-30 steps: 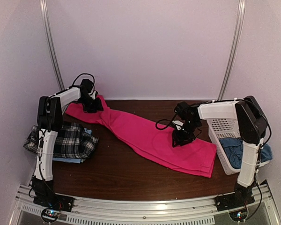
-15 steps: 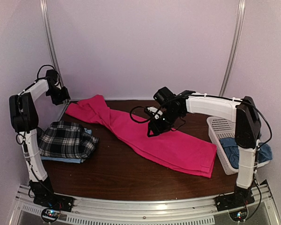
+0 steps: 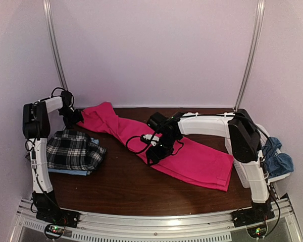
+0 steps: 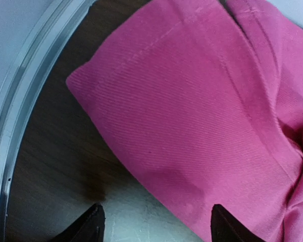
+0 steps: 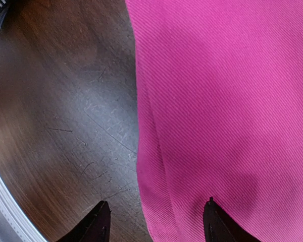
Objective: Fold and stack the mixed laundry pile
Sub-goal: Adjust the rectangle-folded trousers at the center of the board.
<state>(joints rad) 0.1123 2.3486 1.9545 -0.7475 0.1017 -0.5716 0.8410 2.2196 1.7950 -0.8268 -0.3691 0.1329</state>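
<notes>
The hot-pink trousers [image 3: 192,154] are lying flat and stretched diagonally across the dark wooden table [image 3: 126,186], running from the far left corner towards the near right. The left gripper [image 3: 73,117] is hanging at the far left end of the trousers, beside the metal rail [image 4: 20,101] that borders the table. In the left wrist view its jaws are standing wide apart and are gripping nothing: one fingertip [image 4: 93,224] is showing over bare wood, the other over the edge of the pink cloth. The right arm is reaching leftward across the table, and the right gripper [image 3: 154,154] is sitting at the near long edge of the trousers, about midway along them. In the right wrist view its jaws are also standing wide, straddling that edge, with one tip over the table and the other over the cloth; whether the tips are touching the surface cannot be told from these views. The black-and-white plaid shirt [image 3: 73,151] is lying bunched at the left side of the table, on top of the light blue shirt [image 3: 76,173], whose edge is showing beneath it. The duller blue cloth [image 3: 279,160] is hanging crumpled in the white basket [image 3: 237,167] at the right edge, just beside the near end of the trousers.
</notes>
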